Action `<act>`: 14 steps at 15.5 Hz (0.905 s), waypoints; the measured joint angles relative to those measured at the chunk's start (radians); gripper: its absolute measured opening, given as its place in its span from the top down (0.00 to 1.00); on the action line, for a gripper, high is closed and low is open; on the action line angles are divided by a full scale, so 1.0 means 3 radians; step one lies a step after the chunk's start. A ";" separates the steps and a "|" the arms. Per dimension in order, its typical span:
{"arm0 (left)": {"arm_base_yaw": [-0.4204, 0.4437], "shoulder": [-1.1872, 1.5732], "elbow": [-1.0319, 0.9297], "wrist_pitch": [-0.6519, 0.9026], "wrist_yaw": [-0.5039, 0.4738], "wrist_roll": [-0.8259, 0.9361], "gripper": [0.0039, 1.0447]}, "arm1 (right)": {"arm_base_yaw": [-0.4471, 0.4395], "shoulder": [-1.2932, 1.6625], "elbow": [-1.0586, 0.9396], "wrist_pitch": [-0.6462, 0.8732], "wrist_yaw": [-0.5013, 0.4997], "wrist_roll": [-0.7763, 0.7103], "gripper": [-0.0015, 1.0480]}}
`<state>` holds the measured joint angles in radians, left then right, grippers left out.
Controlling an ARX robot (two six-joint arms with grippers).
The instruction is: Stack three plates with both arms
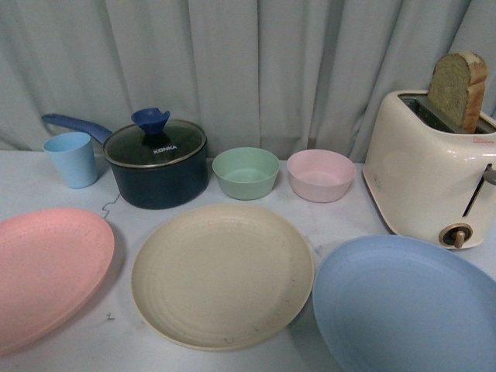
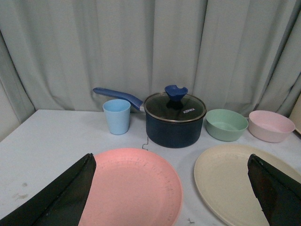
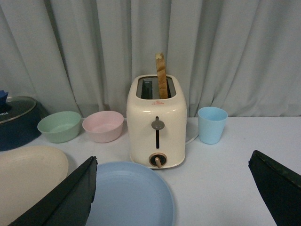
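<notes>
A pale grey curtain (image 1: 232, 62) hangs behind a white table (image 2: 47, 136). Three plates lie flat in a near row, none stacked: the pink plate (image 1: 46, 267) at left, the beige plate (image 1: 222, 275) in the middle and the blue plate (image 1: 407, 306) at right, each just beside the next.

Along the far side stand a blue cup (image 1: 73, 159), a dark pot (image 1: 157, 167) with a glass lid, a green bowl (image 1: 246, 172), a pink bowl (image 1: 321, 174) and a cream toaster (image 1: 426, 174) with a bread slice (image 1: 459, 89) sticking up. A second cup (image 3: 212, 125) stands right of the toaster.

The left gripper (image 2: 171, 160) hangs near the pink and beige plates, its black fingers (image 2: 70, 193) wide apart and holding nothing. The right gripper (image 3: 174, 157) faces the blue plate and the toaster, its fingers (image 3: 66, 202) also spread wide and empty.
</notes>
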<state>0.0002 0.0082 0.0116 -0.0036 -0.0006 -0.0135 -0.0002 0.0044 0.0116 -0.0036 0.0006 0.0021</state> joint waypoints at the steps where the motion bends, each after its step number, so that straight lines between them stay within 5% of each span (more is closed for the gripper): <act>1: 0.0000 0.0000 -0.0001 0.0000 0.0000 0.0001 0.06 | 0.0000 0.0000 0.0000 0.0000 0.0000 0.0000 0.06; 14: 0.0000 0.0000 -0.0001 0.0000 0.0000 0.0001 0.06 | 0.0000 0.0000 0.0000 0.0000 0.0000 0.0000 0.06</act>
<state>0.0002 0.0082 0.0113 -0.0036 -0.0006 -0.0132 -0.0002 0.0044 0.0116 -0.0036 0.0006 0.0021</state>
